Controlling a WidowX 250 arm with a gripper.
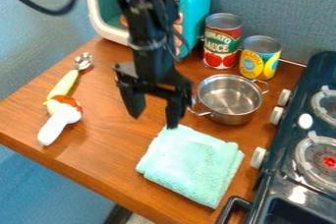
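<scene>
A folded cloth (190,166) lies lower centre, probably light and soft, best pinched at a folded edge. Above it in the frame, the gripper (154,120) hangs released, empty. Right of centre, the metal pot (231,101) seems stiff, slippery, best held by its rim.

Blue-grey wall (282,2), wooden tabletop (105,154) — brown, glossy
</scene>
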